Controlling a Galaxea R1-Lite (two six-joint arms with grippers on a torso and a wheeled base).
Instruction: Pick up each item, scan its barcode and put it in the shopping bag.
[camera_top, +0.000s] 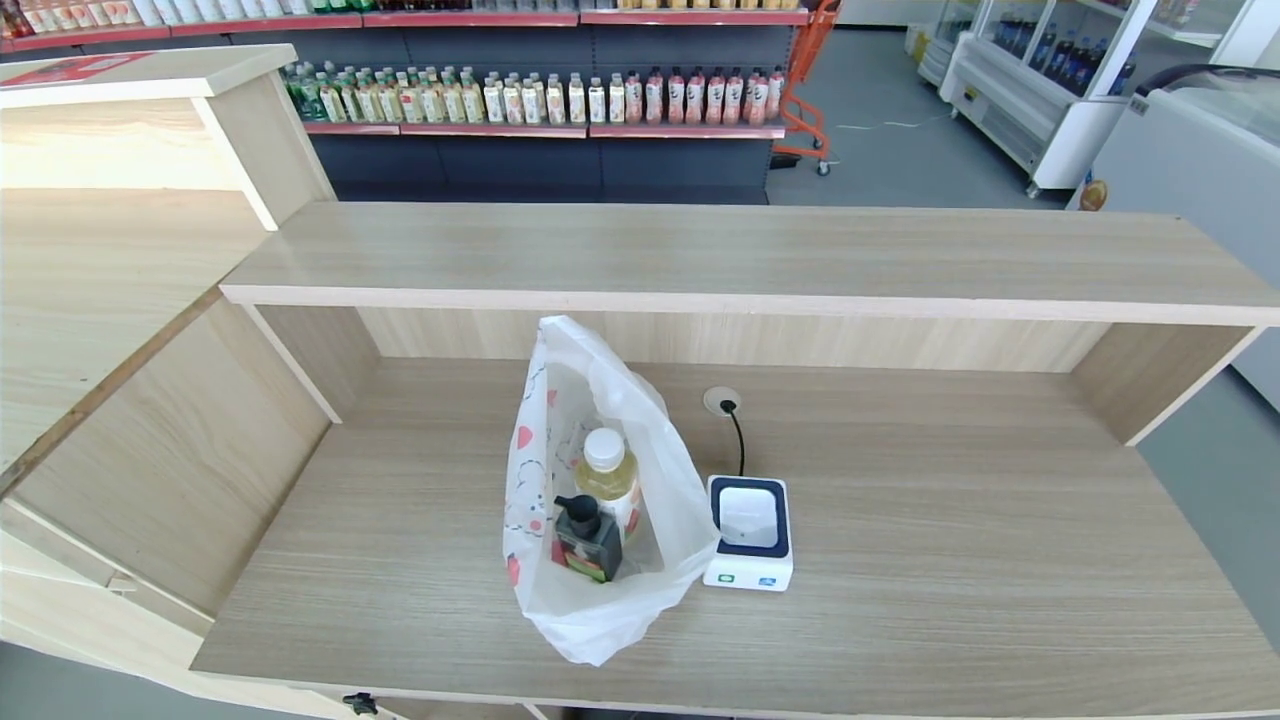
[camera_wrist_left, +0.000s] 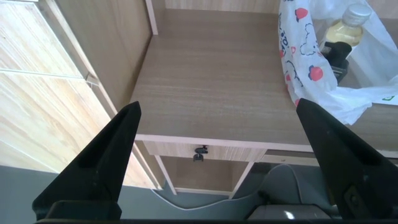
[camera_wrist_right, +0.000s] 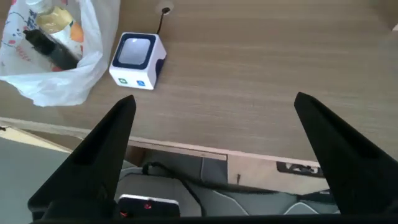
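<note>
Left end effector (camera_wrist_left: 217, 104) spread wide, empty, before the bench (camera_top: 950, 560) front edge; right end effector (camera_wrist_right: 214, 96) likewise. Shopping bag (camera_top: 590, 610) stands mid-bench holding yellow bottle (camera_top: 606, 472) and dark pump bottle (camera_top: 587, 542), scanner (camera_top: 748, 530) just beside.

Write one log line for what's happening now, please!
shopping bag: upright on counter | inside: yellow bottle, black pump bottle | scanner: right of bag | left jaws: open, empty | right jaws: open, empty
</note>
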